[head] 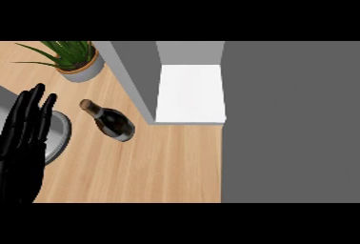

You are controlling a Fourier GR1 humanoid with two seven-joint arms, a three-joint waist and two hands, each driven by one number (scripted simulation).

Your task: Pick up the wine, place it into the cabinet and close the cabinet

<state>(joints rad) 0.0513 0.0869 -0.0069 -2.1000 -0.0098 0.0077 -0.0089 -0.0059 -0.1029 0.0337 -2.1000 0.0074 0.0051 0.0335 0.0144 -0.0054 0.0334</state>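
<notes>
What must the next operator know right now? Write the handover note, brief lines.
Left hand: open, fingers up, resting at the view's left edge, holding nothing.
Right hand: not in view.
Wine bottle: standing on the wooden counter, between the grey plate and the cabinet.
Cabinet: open, white shelf showing.
Done: nothing yet.
Left: pick up the bottle, put it in the cabinet, close the cabinet.

The counter [162, 167] is light wood with a fine straight grain, and the wine bottle [112, 122] on it is dark glass, nearly black, with a tan cork-coloured top. The cabinet [190, 93] is grey outside and white inside, and the plate [60, 136] is pale grey. The plant [70, 51] has green striped leaves in a grey pot, and the robot hand [25, 143] is glossy black.
</notes>
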